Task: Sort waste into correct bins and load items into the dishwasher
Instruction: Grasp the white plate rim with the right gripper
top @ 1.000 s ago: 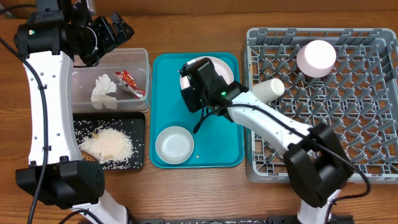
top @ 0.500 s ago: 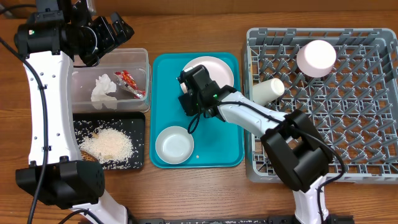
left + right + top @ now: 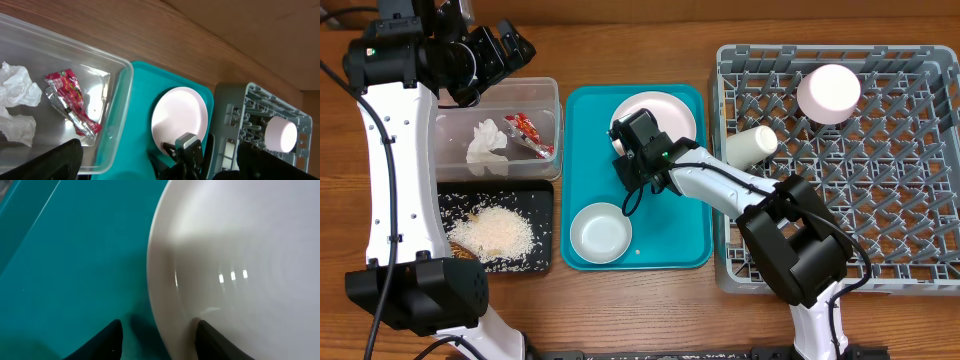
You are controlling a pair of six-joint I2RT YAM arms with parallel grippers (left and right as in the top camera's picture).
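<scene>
One hold only: treat pale pink round glossy plate (image 3: 665,110), lying flat on teal rectangular plastic serving tray (image 3: 670,220), as stiff, slick and breakable, and pinch thin near rim, flanked by spread-apart fingers of right pincer (image 3: 159,330); left pincer (image 3: 508,48) likewise spread, empty.

The overhead camera looked straight down on the table (image 3: 640,30). The left wrist camera faced down from high over the tub (image 3: 123,95) and plate (image 3: 180,117). The right wrist camera sat close against that plate, shared by all.
</scene>
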